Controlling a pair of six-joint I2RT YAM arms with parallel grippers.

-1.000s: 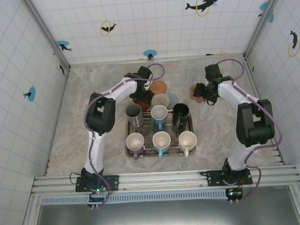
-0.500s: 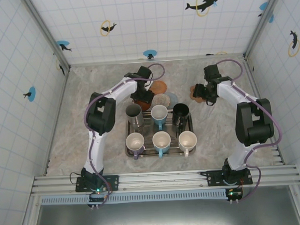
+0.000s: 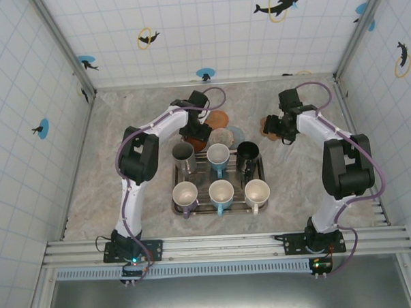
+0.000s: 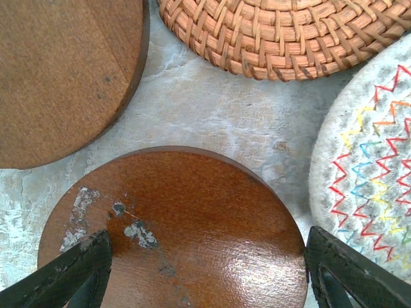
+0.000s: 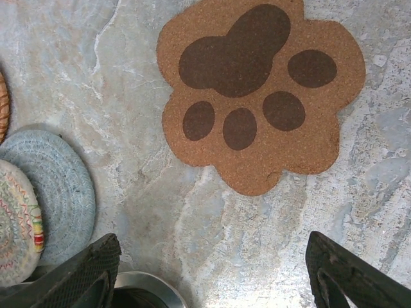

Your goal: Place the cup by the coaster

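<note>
- Six cups in the metal tray point(image 3: 204, 210) mid-table point(image 3: 91, 186), none gripped: a steel cup point(image 3: 184, 155), a blue mug point(image 3: 218, 155) and a black mug point(image 3: 247, 154) behind, three pale mugs in front.
- Left gripper point(image 4: 209, 232) spread wide, straddling a glossy round brown wooden coaster point(image 4: 173, 192). Just the ends of its dark fingers point(image 4: 70, 276) in frame; contact with the coaster impossible to tell.
- Cut off by the edges around it: a darker wooden coaster point(image 4: 64, 70), a woven rattan coaster point(image 4: 276, 32), and a grey felt coaster with zigzag stitching point(image 4: 366, 186).
- Right gripper point(image 5: 213, 236) also spread, over bare table short of a paw-shaped cork coaster point(image 5: 257, 96); from above, partly hiding that coaster.
- Left in the right wrist view, a round blue coaster point(image 5: 54, 192) tucked under the stitched one.
- At the bottom edge, a sliver of metal rim, tray or cup unclear.
</note>
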